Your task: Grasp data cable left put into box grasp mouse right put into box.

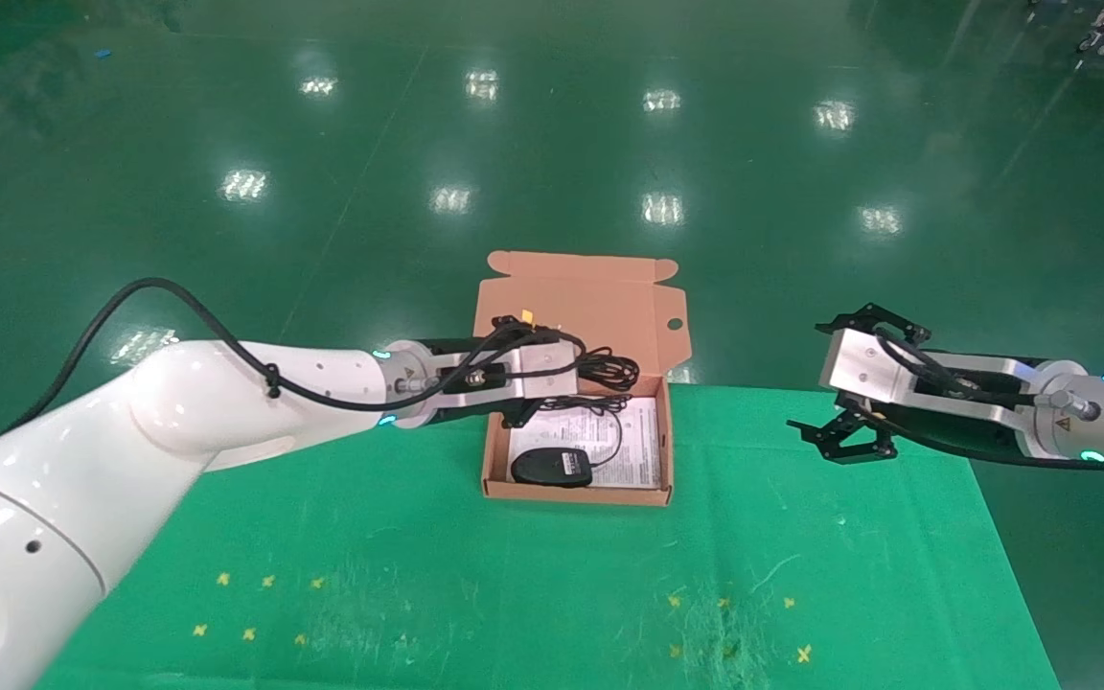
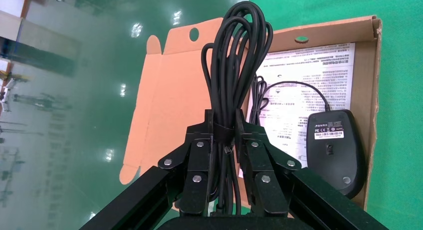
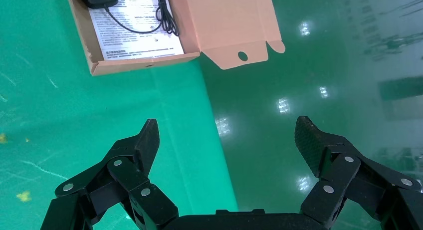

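My left gripper [image 1: 579, 372] [image 2: 224, 121] hovers over the back of the box [image 1: 575, 493] [image 2: 371, 90], shut on the data cable [image 1: 611, 369] [image 2: 234, 55]. The cable is a black bundle of long loops sticking out past the fingertips. The black mouse [image 1: 552, 467] [image 2: 333, 145] lies in the box with its white label up, on a white printed sheet [image 2: 299, 75]. Its thin cord [image 1: 600, 407] [image 3: 164, 15] lies beside it. My right gripper [image 1: 806, 377] [image 3: 227, 132] hangs open and empty over the table's back right edge, well to the right of the box [image 3: 144, 64].
The box lid flap [image 1: 583, 302] stands open at the back, past the table's far edge. The green table cloth [image 1: 801, 537] carries small yellow marks [image 1: 264, 604] near the front. Beyond the table is the shiny green floor [image 1: 552, 144].
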`<state>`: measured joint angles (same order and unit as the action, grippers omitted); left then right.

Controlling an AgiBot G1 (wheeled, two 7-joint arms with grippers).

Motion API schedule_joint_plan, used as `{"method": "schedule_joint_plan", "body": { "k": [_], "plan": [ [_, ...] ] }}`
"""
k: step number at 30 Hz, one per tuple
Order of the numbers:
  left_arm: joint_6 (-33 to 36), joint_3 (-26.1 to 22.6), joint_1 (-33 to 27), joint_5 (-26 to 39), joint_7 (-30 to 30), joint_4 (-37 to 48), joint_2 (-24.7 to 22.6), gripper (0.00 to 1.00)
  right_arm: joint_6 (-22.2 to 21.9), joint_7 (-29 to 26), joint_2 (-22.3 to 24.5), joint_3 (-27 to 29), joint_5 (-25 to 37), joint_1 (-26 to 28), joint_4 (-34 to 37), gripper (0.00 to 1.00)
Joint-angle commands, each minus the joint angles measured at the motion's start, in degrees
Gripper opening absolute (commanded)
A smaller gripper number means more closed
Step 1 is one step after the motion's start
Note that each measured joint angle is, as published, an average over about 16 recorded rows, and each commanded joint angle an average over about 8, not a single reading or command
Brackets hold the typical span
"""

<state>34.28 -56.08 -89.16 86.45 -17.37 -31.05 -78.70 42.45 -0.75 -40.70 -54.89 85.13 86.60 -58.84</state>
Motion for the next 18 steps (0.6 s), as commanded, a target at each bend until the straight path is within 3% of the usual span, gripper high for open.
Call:
{"method": "schedule_joint_plan", "body": {
  "k": [1,18],
  "plan": [
    [-0.15,-0.31,-0.03,-0.40,-0.01,0.05,0.00,1.00,-0.02,-0.16,0.09,-0.11,0.25,0.03,-0.22,1.00],
    [-2.10,0.26,-2.26,0.45,2.46,-2.33,2.80,1.00,-1.12,0.94,0.27,0.68,0.47,1.26,-0.55,1.00]
  ]
}}
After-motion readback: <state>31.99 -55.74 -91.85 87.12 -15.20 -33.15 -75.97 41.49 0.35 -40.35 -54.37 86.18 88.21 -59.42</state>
